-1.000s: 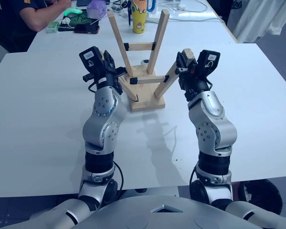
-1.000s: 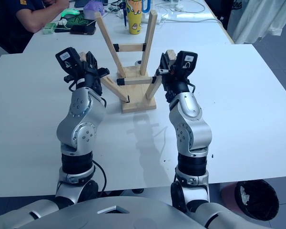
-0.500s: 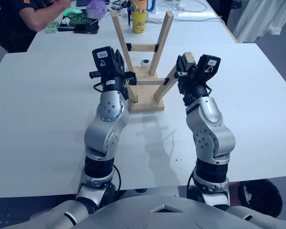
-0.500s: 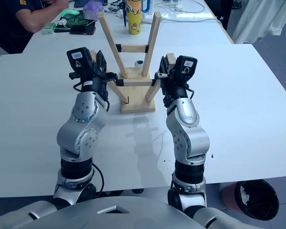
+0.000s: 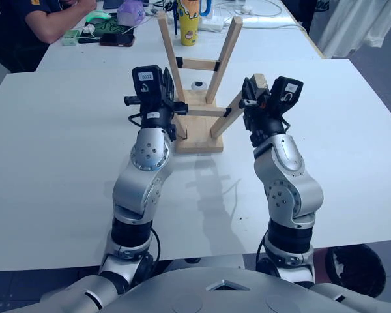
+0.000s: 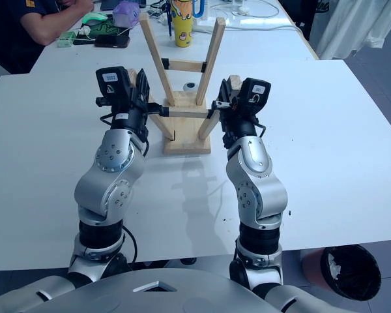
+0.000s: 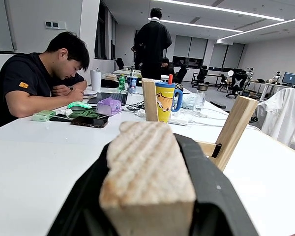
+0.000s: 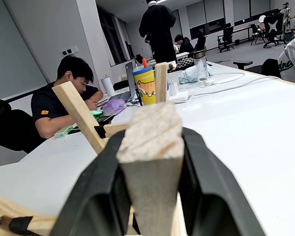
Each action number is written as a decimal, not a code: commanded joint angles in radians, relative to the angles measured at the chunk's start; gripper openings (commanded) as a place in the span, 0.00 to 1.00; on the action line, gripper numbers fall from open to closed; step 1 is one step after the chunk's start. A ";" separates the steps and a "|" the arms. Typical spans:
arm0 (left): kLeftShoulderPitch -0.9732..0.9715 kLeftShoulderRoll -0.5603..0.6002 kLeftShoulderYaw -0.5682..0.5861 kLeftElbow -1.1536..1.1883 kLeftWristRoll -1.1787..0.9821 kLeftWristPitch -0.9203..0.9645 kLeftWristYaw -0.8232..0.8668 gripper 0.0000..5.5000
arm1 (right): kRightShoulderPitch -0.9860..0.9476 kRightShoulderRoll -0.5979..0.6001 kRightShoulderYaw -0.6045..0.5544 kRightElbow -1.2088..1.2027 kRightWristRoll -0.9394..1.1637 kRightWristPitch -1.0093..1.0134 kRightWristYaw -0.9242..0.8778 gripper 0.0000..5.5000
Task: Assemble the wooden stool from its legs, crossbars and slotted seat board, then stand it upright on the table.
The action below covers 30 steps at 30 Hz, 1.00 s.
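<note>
While both jaws are clamped on wood, the left gripper pinches the top end of the near-left leg and the right gripper pinches the top end of the near-right leg; each wrist view shows the end grain squeezed between the black fingers. Over the last second the left gripper has swung rightward toward the stool's middle, bringing its leg from a wide outward splay to a steeper stand, while the right gripper has barely shifted. The near crossbar now bridges the two held legs roughly level. I judge this as the left leg being pressed home against the crossbar, so the frame looks close to fully joined.

Outward from there, the stool stands upside down at the far middle of the table, its seat board flat on the surface, the two far legs spreading apart toward their tops and tied by the far crossbar. Turning it upright is not yet done.

A small round object lies just behind the seat board and could be struck when the stool is tipped over. On the far table, a yellow cup and a phone sit well apart from the work.
</note>
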 commanded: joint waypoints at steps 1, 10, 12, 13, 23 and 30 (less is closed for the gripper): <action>0.083 0.089 -0.032 0.104 0.057 0.197 -0.063 0.20 | 0.007 0.055 0.037 -0.015 0.022 0.068 -0.011 0.19; 0.046 0.174 -0.089 0.050 0.041 0.268 -0.149 0.20 | -0.147 0.013 0.089 -0.018 0.019 0.138 0.030 0.19; 0.027 0.207 -0.110 0.042 0.036 0.291 -0.177 0.20 | -0.181 0.006 0.099 -0.015 0.019 0.160 0.046 0.19; 0.017 0.222 -0.126 0.047 0.036 0.299 -0.189 0.20 | -0.193 0.003 0.110 -0.012 0.015 0.165 0.056 0.19; 0.005 0.260 -0.165 0.064 -0.014 0.353 -0.239 0.23 | -0.258 0.024 0.217 -0.009 0.000 0.157 0.130 0.20; 0.028 0.290 -0.108 0.110 -0.059 0.340 -0.278 0.23 | -0.248 0.009 0.290 0.058 -0.005 0.130 0.199 0.20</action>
